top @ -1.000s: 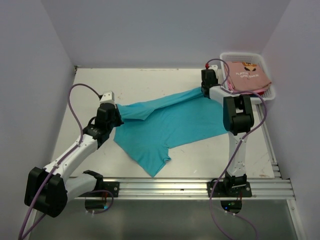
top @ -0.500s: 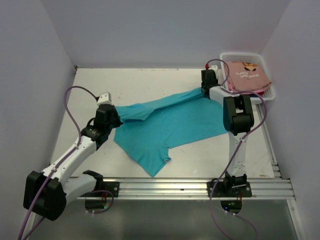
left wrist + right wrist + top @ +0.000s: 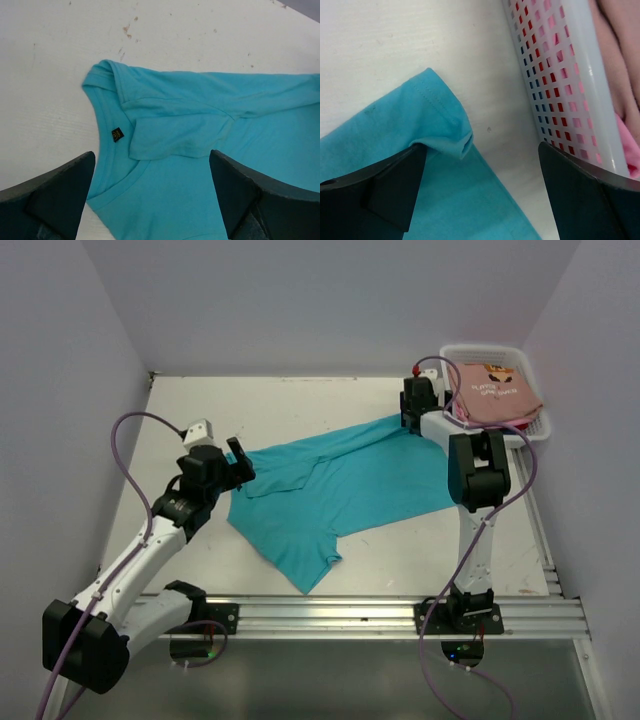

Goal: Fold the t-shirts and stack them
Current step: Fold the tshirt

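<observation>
Stained white table [image 3: 300,400], lilac walls [image 3: 300,300]; teal t-shirt [image 3: 340,485] spread out; left gripper [image 3: 151,159], right gripper [image 3: 482,147] both released.

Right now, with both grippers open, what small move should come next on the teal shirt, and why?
Probably lower the left gripper and pinch the flap doubled over beside the collar, then pull it flat. The teal shirt lies spread on the table, but that flap is crumpled.
</observation>
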Robot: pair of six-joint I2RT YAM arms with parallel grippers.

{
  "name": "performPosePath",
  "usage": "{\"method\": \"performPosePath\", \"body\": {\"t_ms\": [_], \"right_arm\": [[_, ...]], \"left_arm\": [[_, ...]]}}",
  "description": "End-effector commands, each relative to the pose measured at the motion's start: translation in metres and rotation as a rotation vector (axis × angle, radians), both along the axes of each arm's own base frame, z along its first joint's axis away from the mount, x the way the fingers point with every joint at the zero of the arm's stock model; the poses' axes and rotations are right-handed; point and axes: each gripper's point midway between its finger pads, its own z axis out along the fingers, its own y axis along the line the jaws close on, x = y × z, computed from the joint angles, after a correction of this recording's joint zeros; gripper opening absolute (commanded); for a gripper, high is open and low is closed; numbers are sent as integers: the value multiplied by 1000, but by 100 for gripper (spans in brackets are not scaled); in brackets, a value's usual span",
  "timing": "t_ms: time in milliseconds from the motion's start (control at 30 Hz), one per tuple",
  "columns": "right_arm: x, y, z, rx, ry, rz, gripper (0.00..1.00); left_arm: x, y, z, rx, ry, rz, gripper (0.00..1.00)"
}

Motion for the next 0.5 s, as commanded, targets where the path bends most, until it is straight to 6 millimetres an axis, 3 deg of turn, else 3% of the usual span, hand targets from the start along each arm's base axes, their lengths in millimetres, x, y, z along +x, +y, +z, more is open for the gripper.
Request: {"method": "performPosePath", "body": {"t_ms": [0,133,200,233,267,300,333,367,433,467], "right_arm": [[11,-1,65,23,-141,-15,99],[15,5,76,61,-167,14,98],[17,12,80,82,-174,41,94],[19,14,83,89,-175,59,91],[21,18,85,99,-179,79,80],[22,21,85,105,-168,98,62],[23,25,84,119,-163,118,39],[25,26,87,126,-166,117,5],[23,30,82,147,-146,132,0],[23,32,81,152,-144,137,0]], "left_arm": [[11,2,32,-4,-96,27,100],[23,-1,18,26,-88,18,100],[33,-4,11,39,-86,15,94],[36,-6,8,41,-88,8,84],[43,-8,11,35,-115,7,78],[48,-9,2,50,-99,1,70],[50,-9,-4,62,-86,0,48],[61,-11,2,54,-129,10,37],[70,-13,-11,74,-100,16,12],[76,-12,-11,81,-108,27,7]]}}
